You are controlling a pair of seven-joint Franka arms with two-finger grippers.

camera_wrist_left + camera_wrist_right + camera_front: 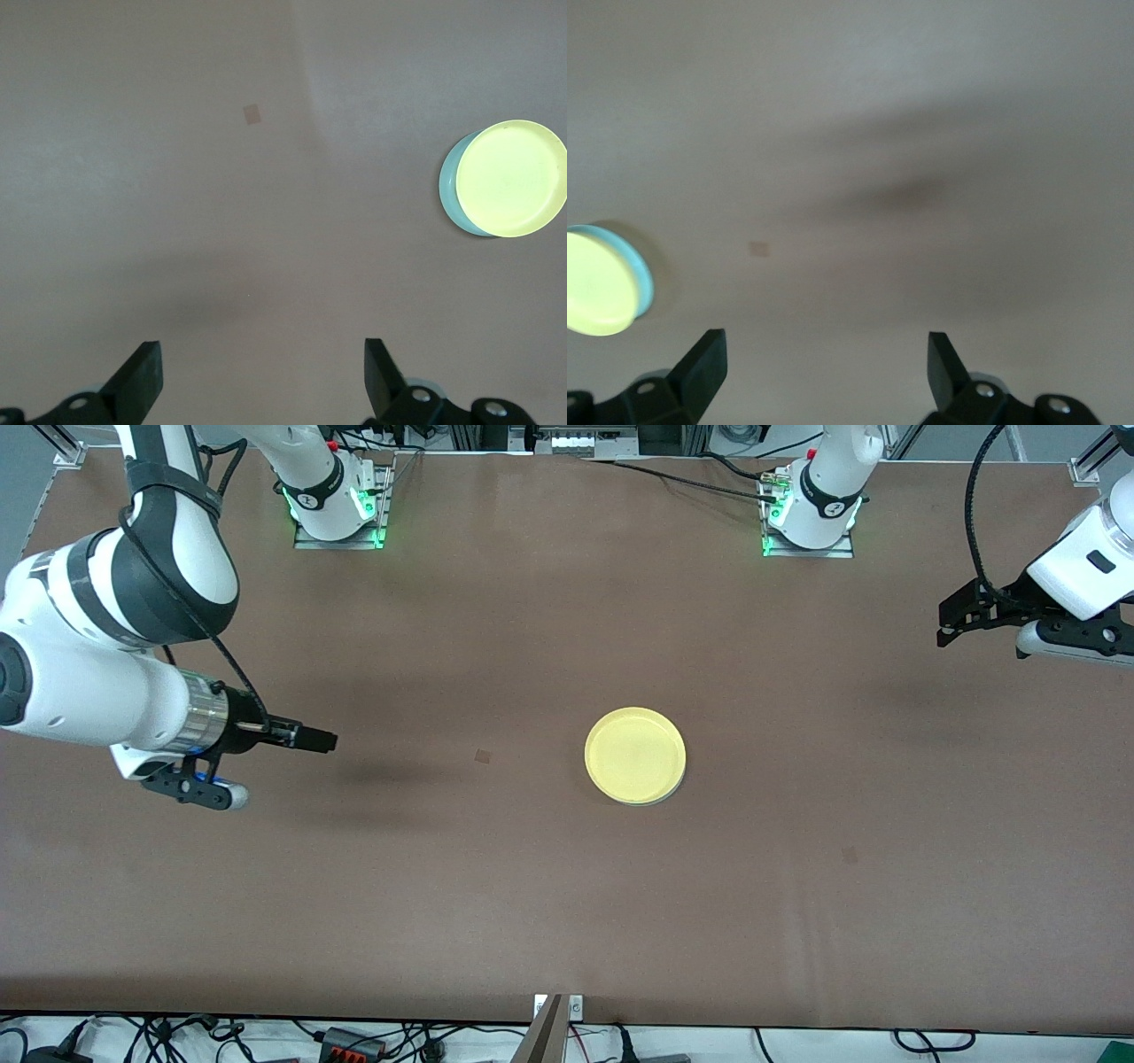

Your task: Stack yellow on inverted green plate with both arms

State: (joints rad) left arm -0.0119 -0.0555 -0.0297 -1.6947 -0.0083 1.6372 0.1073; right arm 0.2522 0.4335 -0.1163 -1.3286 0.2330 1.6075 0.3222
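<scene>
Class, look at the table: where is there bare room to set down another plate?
Bare table lies all round the yellow plate, which sits on the green plate. The widest patch borders the front-camera edge. It narrows only under the right gripper and left gripper, jaws open, over the ends.

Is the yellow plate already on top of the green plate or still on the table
On top. The yellow plate covers the green plate, whose rim peeks out beneath it in both wrist views.
</scene>
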